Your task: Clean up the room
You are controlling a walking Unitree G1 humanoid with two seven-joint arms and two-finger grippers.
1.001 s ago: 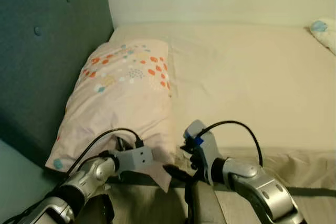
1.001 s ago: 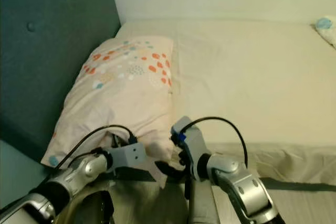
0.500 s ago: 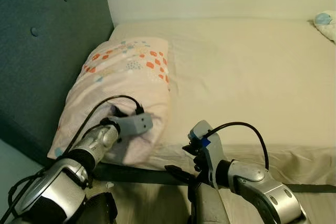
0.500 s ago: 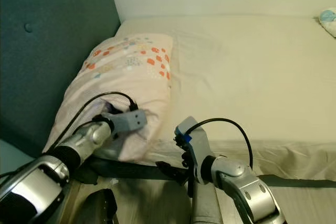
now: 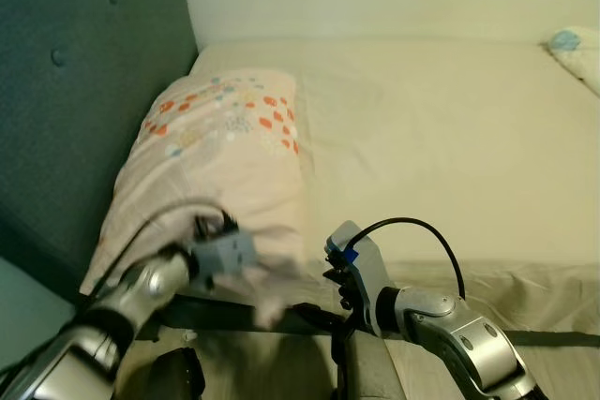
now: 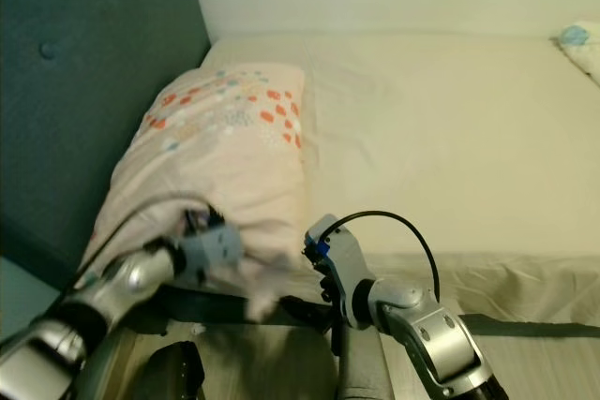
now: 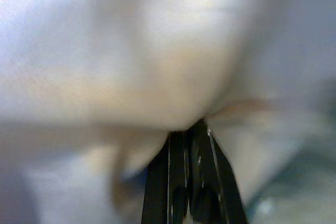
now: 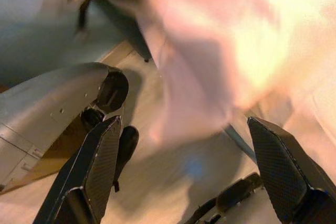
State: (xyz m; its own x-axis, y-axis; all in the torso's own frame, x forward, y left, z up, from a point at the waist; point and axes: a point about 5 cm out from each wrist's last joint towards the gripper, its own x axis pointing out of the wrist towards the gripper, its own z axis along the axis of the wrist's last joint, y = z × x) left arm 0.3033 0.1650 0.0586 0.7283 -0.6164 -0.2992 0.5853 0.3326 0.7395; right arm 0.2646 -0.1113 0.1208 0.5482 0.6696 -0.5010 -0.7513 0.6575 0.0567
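Two silver arms are reaching toward a bed from its near edge. At far left, a dark padded headboard (image 5: 75,91) is standing against the bed's end. Beside it, a pale pink pillow (image 5: 220,152) with orange and blue dots is lying on the cream sheet (image 5: 441,147), its near corner hanging over the bed's edge. The left gripper (image 7: 189,145) is pinching the pillow back from that corner, its black fingers pressed together on the fabric; the arm is blurred, suggesting motion. To the right, the right gripper (image 8: 184,166) is hovering low by the bed frame with its fingers spread wide, holding nothing. A second dotted cushion (image 5: 574,46) is peeking in at far right.

The step in hand appears to be straightening the pillow. Next, the left arm likely needs to draw the corner square onto the mattress and let go.

The head views are showing part of the bed; the left wrist view is showing the pinch close up; the right wrist view is showing wooden floor (image 8: 63,203) beneath the drooping corner.
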